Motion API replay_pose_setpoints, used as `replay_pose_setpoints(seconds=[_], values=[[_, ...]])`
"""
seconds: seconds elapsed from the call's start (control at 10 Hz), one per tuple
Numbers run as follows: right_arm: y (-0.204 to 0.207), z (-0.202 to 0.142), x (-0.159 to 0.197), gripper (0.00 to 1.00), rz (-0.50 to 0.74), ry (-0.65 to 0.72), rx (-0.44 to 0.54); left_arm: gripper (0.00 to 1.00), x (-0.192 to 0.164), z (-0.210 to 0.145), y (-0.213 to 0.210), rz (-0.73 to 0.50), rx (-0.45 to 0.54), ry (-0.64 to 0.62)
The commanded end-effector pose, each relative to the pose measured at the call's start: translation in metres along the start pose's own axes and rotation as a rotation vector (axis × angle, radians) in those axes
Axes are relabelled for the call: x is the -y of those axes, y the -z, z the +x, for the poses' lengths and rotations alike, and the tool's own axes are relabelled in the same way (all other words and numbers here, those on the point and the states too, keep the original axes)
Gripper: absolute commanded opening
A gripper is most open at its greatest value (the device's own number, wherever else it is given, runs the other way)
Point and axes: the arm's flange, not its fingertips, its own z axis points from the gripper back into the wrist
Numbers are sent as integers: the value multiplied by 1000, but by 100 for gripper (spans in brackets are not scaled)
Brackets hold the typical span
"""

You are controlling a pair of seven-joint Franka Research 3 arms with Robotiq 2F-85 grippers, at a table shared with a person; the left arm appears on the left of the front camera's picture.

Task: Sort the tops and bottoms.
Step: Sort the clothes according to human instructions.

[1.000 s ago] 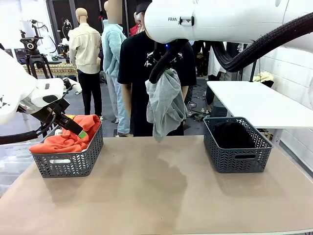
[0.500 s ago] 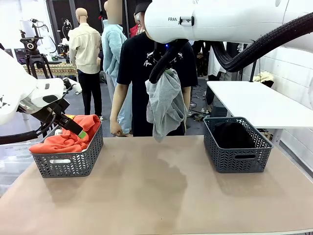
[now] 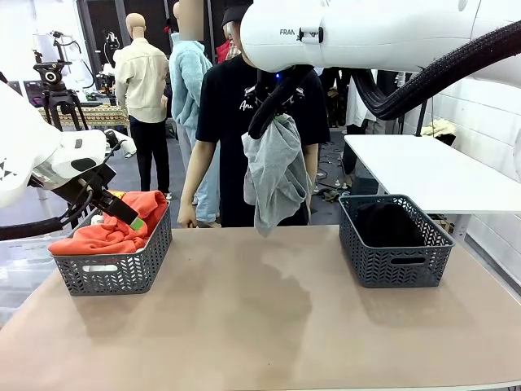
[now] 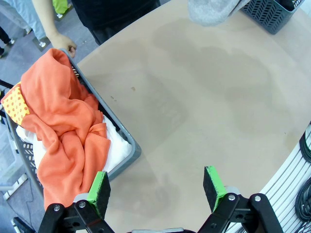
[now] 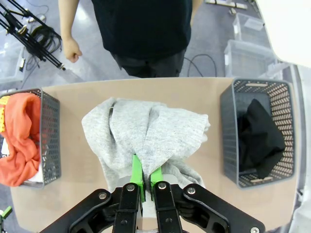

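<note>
The right hand (image 5: 144, 178) is clamped on the light grey top (image 5: 146, 131), while the left hand (image 4: 156, 187) gapes wide, empty.

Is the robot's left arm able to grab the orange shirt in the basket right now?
Probably yes. The left gripper is open and holds nothing, right beside the left basket. The orange shirt lies on top of the pile, uncovered, with nothing between it and the fingers.

Grey top (image 3: 275, 171): soft matt knit cloth. Baskets (image 3: 114, 265): matt grey plastic lattice. Table (image 3: 269, 326): smooth matt tan.
</note>
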Motion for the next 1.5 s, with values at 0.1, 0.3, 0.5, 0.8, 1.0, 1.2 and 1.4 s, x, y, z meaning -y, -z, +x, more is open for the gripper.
replay_pose_setpoints(seconds=[0.1,0.3,0.5,0.8,1.0,1.2,1.4], values=[[-4,1,1,0,16,4,-4,100,2,-1,0,-2,-3,-12],[-4,1,1,0,16,4,-4,100,2,-1,0,-2,-3,-12],[-4,1,1,0,16,4,-4,100,2,-1,0,-2,-3,-12],[-4,1,1,0,16,4,-4,100,2,-1,0,-2,-3,-12],[-4,1,1,0,16,4,-4,100,2,-1,0,-2,-3,-12],[-4,1,1,0,16,4,-4,100,2,-1,0,-2,-3,-12],[-4,1,1,0,16,4,-4,100,2,-1,0,-2,-3,-12]])
